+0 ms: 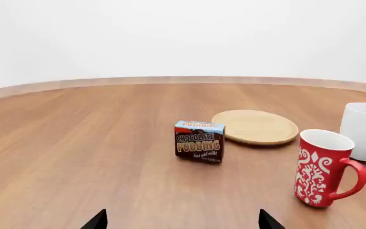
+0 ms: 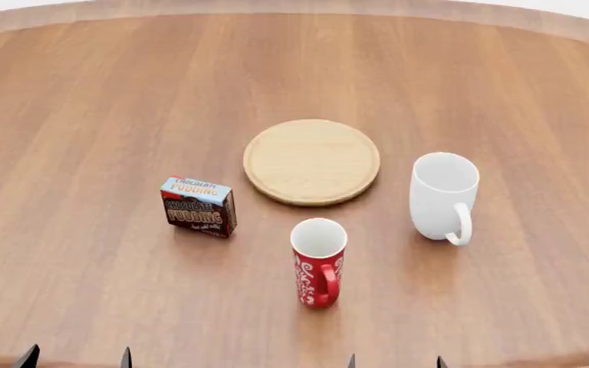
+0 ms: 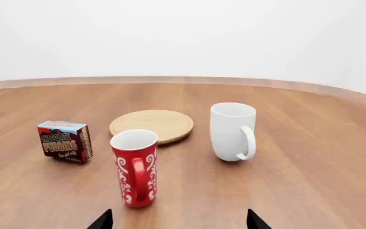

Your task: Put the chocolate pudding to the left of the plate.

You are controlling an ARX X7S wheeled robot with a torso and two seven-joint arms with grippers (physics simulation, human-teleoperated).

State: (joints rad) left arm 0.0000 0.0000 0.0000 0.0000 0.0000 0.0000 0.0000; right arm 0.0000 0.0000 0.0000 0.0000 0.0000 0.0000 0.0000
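Head view, left to right. Chocolate pudding point(image 2: 199, 206) stands upright on the surface point(image 2: 90, 115), at about 8 o'clock from the plate point(image 2: 312, 161), apart from it. Red mug point(image 2: 318, 262) at 6, white mug point(image 2: 443, 196) at 4. Both jaws spread wide, holding nothing, at the near edge. Step: approach not begun. Next, likely: left jaws reach for the carton.
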